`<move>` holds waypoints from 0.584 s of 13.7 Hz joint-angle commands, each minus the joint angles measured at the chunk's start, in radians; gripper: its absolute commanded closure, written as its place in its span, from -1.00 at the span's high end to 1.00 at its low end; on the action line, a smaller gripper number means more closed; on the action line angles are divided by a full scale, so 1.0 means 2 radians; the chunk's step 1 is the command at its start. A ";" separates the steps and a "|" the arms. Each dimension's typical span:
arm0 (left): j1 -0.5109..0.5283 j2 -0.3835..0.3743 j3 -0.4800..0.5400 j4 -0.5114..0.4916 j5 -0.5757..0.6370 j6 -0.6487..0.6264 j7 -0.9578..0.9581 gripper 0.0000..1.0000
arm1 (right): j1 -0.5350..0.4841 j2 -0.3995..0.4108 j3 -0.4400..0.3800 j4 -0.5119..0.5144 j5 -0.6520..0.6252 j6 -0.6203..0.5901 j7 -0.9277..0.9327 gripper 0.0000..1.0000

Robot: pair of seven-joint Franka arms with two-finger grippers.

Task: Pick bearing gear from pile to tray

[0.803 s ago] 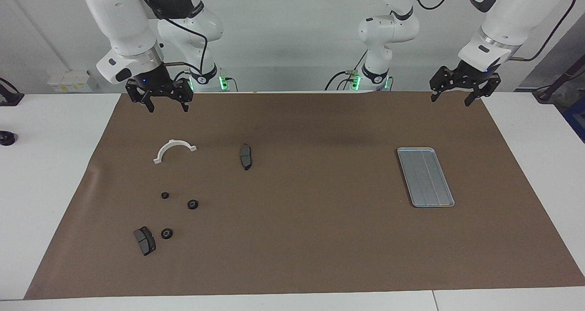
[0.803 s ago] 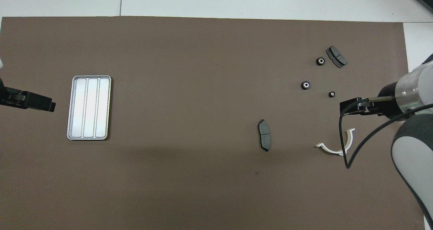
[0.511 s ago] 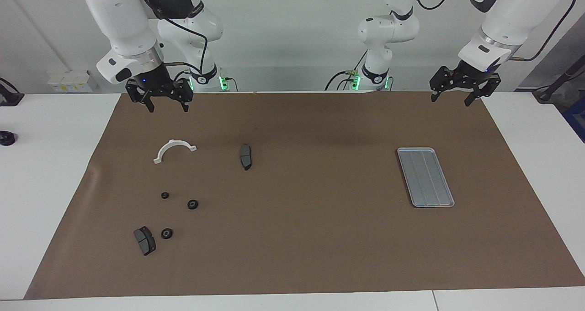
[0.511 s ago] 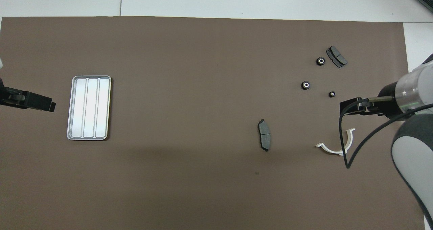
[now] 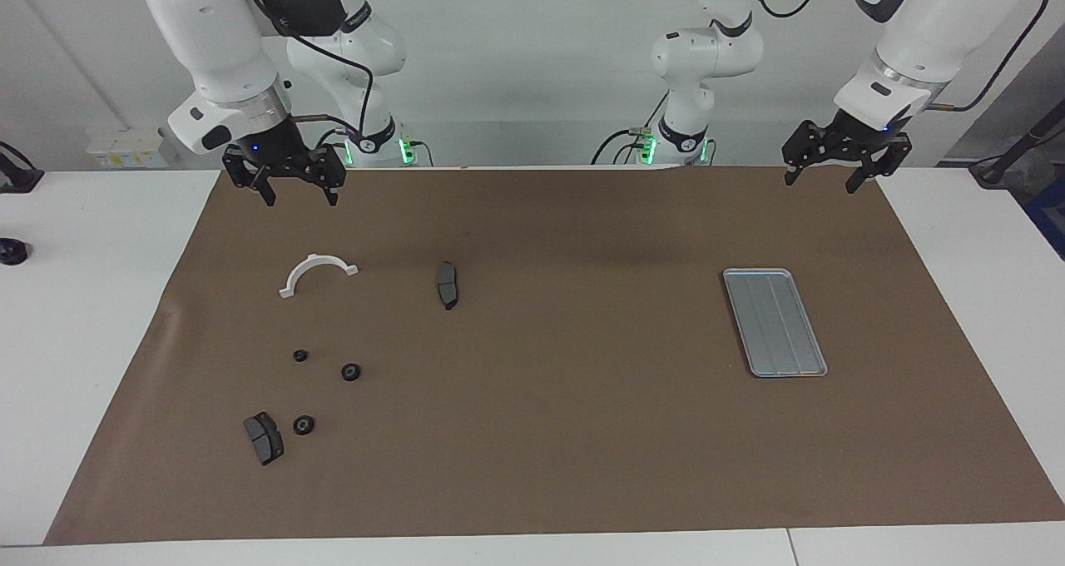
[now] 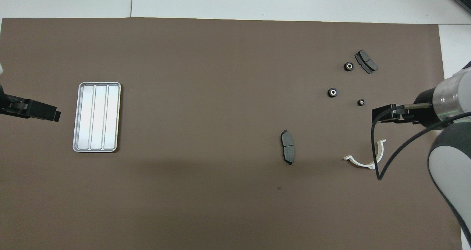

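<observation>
Three small black round gears (image 5: 300, 355) (image 5: 351, 372) (image 5: 304, 424) on the bench's brown mat (image 5: 549, 433). Two dark grey curved pads (image 5: 447, 285) (image 5: 263, 438). One white half-ring bracket (image 5: 316, 273). One silver-grey ridged tray (image 5: 775, 322), nothing in it. Two robot arms, one hand each: left hand (image 5: 835, 172), right hand (image 5: 299, 190).
</observation>
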 commanded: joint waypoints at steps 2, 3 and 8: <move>0.002 -0.014 0.000 -0.012 0.007 -0.004 0.008 1.00 | -0.009 -0.014 0.002 -0.030 0.004 0.028 -0.055 1.00; 0.002 -0.014 0.000 -0.012 0.007 -0.004 0.008 1.00 | -0.009 -0.011 0.002 -0.033 0.004 0.037 -0.058 1.00; 0.002 -0.014 0.000 -0.012 0.007 -0.004 0.008 1.00 | -0.008 0.051 0.002 -0.042 0.003 0.131 -0.061 1.00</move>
